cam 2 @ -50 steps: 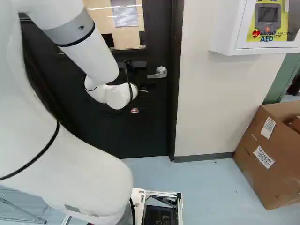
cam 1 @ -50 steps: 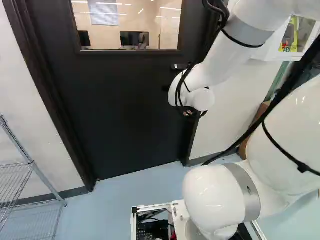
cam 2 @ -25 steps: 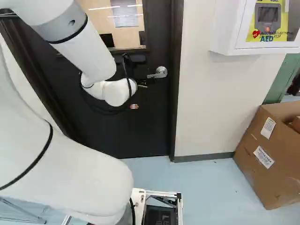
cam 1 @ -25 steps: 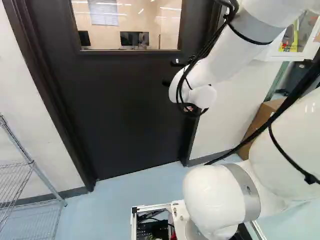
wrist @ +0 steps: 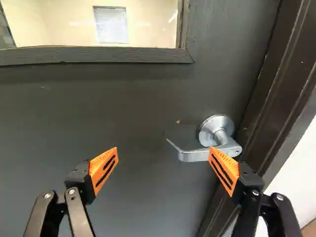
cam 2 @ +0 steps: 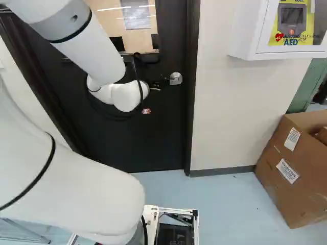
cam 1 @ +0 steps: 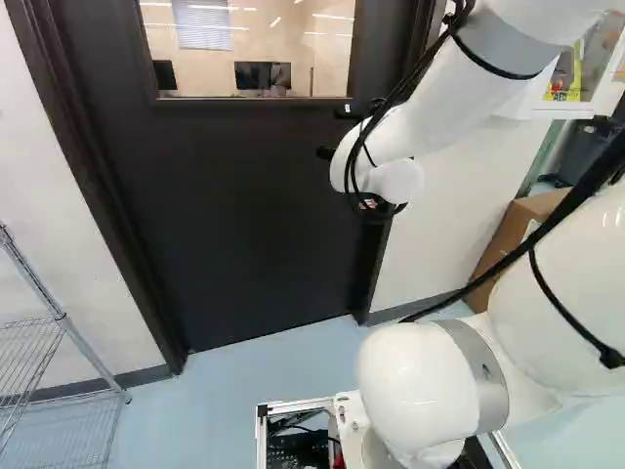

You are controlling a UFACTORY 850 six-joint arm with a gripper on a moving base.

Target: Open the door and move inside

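Shows a wire rack (cam 1: 35, 277) at left, then a closed black door (cam 1: 225, 215) beyond. Reaches to the door with the gripper (cam 2: 162, 82), orange pads (wrist: 102, 170) spread well apart, overlapping the lever handle (wrist: 192, 156) at the door's right side; cannot tell if touching. Takes in a white cabinet (cam 2: 244, 30) and a cardboard box (cam 2: 281, 184) at right.

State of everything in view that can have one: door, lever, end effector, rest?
Door: closed
Lever handle: roughly level, not gripped
End effector: open, fingers spread, nothing held
Wall cabinet: front looks shut, partly out of view
Cardboard box: top open
Window blind: lowered
Monitor behind the door's window: screen dark
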